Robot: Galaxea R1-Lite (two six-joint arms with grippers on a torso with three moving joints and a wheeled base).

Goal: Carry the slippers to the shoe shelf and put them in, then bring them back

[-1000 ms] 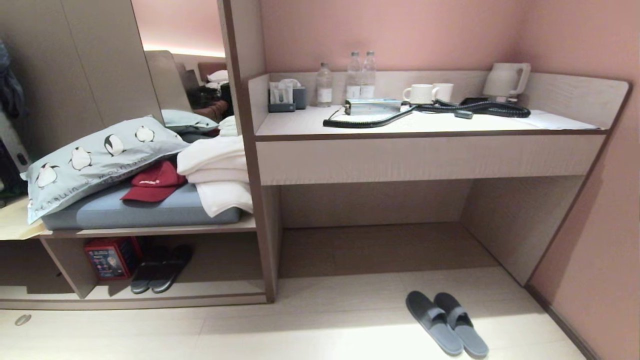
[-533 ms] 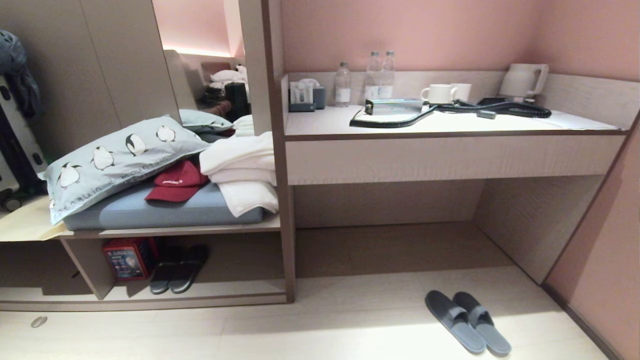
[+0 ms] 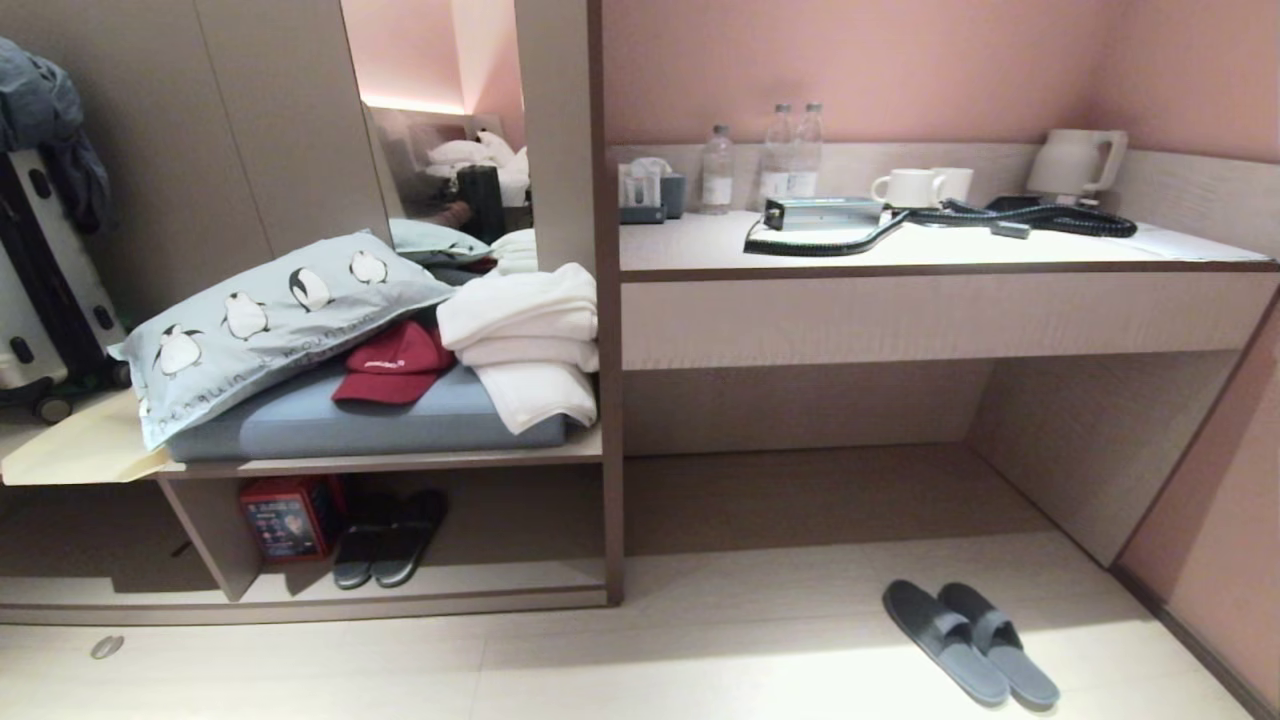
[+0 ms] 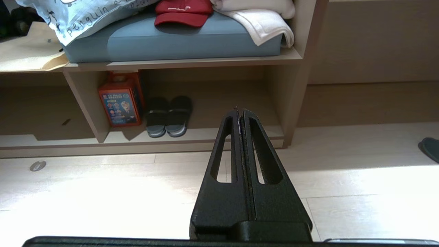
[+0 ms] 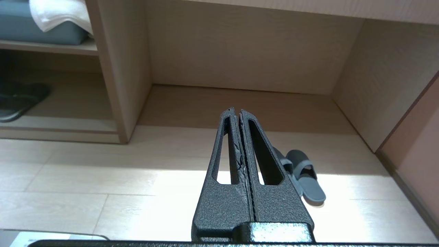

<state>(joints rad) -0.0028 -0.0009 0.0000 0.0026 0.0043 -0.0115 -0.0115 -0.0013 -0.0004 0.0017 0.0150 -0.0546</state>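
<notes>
The slippers (image 3: 970, 640), a dark grey pair, lie side by side on the pale floor at the right, in front of the desk recess. In the right wrist view the slippers (image 5: 305, 175) show partly behind my right gripper (image 5: 236, 110), which is shut, empty and well short of them. Only a toe of the slippers (image 4: 430, 148) reaches the left wrist view's edge. The shoe shelf (image 3: 480, 582) is the low cubby at the left with a pale base board. My left gripper (image 4: 240, 109) is shut and empty, facing the shoe shelf (image 4: 212, 134) from a distance. Neither arm shows in the head view.
A black pair of slides (image 3: 390, 540) and a red box (image 3: 290, 518) stand inside the shelf beside its divider (image 3: 210, 540). Above lie a cushion, penguin pillow (image 3: 270, 320), red cap and towels. The desk (image 3: 940, 255) holds bottles, mugs, a kettle and a cable. A suitcase (image 3: 40, 290) stands far left.
The whole head view has slid to the right, so the camera has moved leftward. The slippers keep their place; both grippers have moved but stay shut.
</notes>
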